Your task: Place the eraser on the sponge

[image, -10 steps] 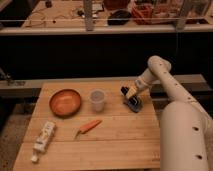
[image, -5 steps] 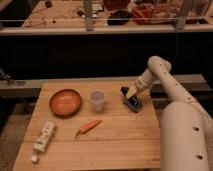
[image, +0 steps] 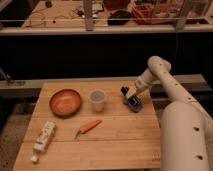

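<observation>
My gripper (image: 130, 96) is at the right side of the wooden table (image: 115, 145), reaching down from the white arm (image: 162, 77). Directly under it lies the sponge (image: 135, 106), a small blue-grey pad near the table's right edge. A small pale-yellow block (image: 131, 93), seemingly the eraser, shows at the gripper's tip just above the sponge. Whether that block touches the sponge is hidden by the gripper.
A clear plastic cup (image: 97, 100) stands left of the sponge. An orange bowl (image: 65, 102) sits further left. A carrot (image: 89, 127) lies mid-table and a white tube (image: 44, 137) at the front left. My white base (image: 185, 140) fills the right side.
</observation>
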